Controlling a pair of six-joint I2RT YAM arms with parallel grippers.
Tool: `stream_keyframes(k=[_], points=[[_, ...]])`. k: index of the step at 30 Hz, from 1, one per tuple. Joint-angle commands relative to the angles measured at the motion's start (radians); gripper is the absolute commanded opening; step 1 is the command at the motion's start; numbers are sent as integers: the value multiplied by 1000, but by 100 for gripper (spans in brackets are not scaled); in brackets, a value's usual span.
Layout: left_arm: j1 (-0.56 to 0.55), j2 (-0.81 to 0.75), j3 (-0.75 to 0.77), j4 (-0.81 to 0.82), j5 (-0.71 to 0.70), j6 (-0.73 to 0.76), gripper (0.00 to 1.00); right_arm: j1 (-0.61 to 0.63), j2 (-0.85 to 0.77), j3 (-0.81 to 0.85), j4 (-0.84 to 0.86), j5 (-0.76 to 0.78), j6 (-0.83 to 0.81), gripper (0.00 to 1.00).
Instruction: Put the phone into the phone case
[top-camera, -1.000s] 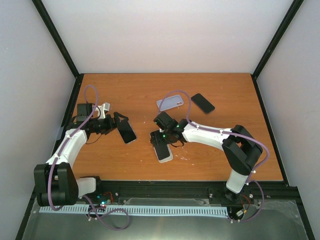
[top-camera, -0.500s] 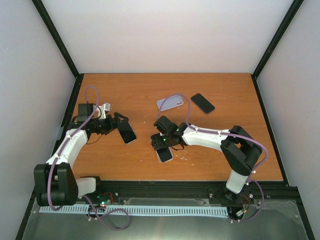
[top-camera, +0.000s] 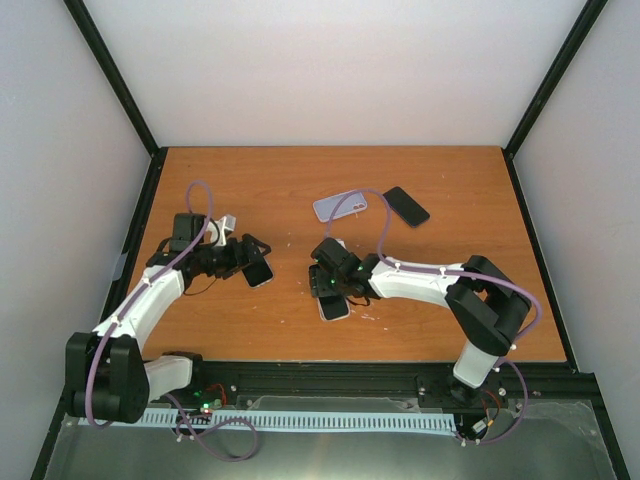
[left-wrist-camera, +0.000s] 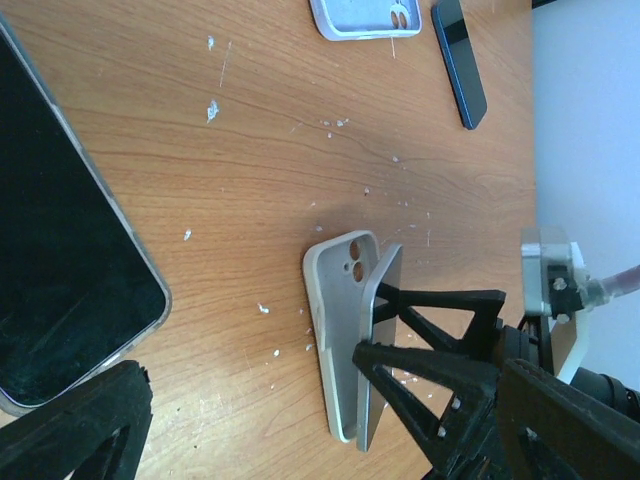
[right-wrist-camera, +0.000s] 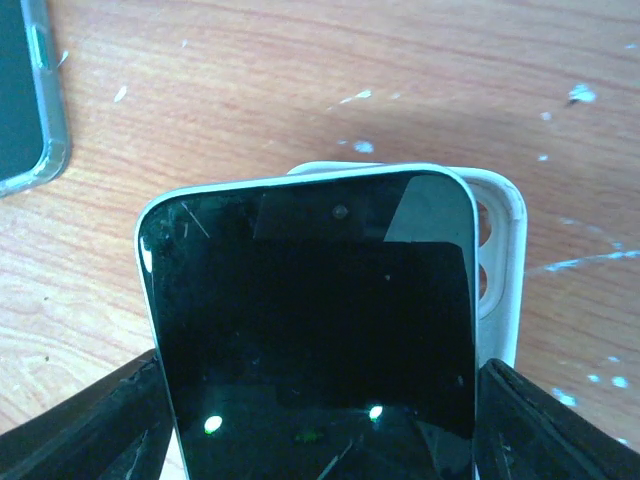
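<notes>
My right gripper is shut on a white-edged phone with a black screen. It holds the phone tilted over a white phone case that lies on the table. In the left wrist view the phone leans edge-on against the case, its lower end in the case. My left gripper is open and empty. A second black phone in a clear case lies just beside its left finger.
A lavender case and a dark phone lie at the back of the wooden table. The clear-cased phone lies left of centre. White specks dot the wood.
My right gripper has kept the phone nearly in place over the white case. My left arm has shifted right toward the centre, beside the clear-cased phone.
</notes>
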Motion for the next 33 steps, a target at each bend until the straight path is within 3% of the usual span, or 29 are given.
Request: stream_keyframes(k=[1,14,20,24,28,33], points=[[-6,-36,-21,35,-3,-41,94,2,-58,-35,70,129,30,56],[-9,-28,-41,60,14,-61,94,16,5,-46,74,217,98,56],[-12,-30,-55,66,18,-67,94,44,8,-53,97,198,84,60],[-12,-34,-53,66,16,-71,94,60,9,-55,83,188,86,67],[-16,-32,-53,70,18,-78,94,61,-25,-56,49,188,80,82],[-51,-14,-58,91,12,-102,92,48,-93,-68,31,158,36,91]])
